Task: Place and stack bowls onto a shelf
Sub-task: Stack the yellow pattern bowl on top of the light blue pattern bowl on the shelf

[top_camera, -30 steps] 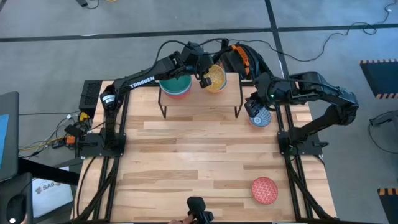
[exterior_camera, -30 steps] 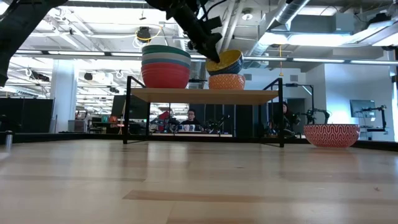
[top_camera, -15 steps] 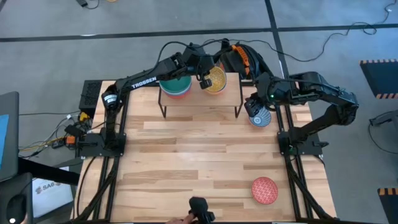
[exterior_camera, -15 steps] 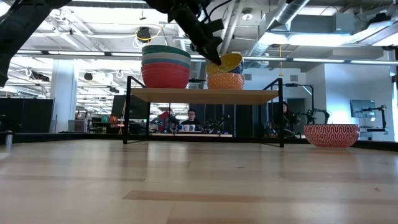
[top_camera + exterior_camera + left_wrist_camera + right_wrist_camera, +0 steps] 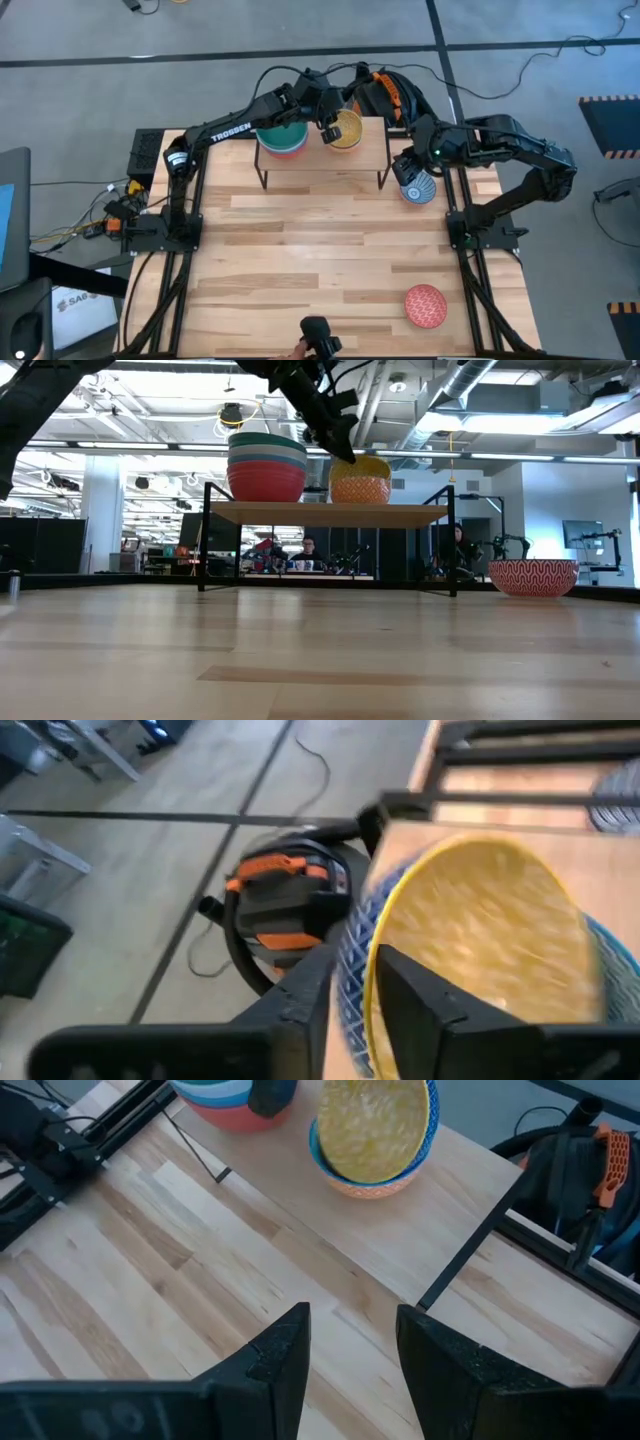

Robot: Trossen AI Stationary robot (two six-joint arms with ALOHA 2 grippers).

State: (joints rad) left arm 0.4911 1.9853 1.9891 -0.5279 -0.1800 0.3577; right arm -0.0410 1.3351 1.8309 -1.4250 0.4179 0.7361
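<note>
The yellow-lined bowl with a blue patterned outside (image 5: 348,128) sits in an orange patterned bowl (image 5: 361,491) on the shelf (image 5: 325,162), toward its right end. My left gripper (image 5: 327,126) is at that bowl's left rim and starting to open. A stack of several bowls (image 5: 282,136), teal on top and orange-red at the bottom (image 5: 266,468), stands on the shelf's left end. My right gripper (image 5: 408,170) is open, just off the shelf's right end, over the blue-and-white bowl (image 5: 419,190) on the table. The pink-red bowl (image 5: 426,306) stands on the table near the right front. My left gripper is loosening on the yellow bowl's rim (image 5: 371,942), one finger (image 5: 425,1005) inside the bowl and one (image 5: 298,1000) outside on the blue wall. It comes slanting down from the shelf's left side. The bowl sits tilted, nested in the orange patterned bowl below.
The shelf's black legs (image 5: 205,535) stand at the table's far edge. A black and orange device (image 5: 285,905) lies on the floor behind the table. A black camera mount (image 5: 316,335) sits at the near edge. Bare wooden tabletop (image 5: 320,250) spreads before the shelf.
My left gripper has moved down a little toward the shelf, now loosening on the yellow bowl. The bowl, tilted above the orange patterned bowl a second ago, has sunk into it, still tilted. My right arm has kept still.
</note>
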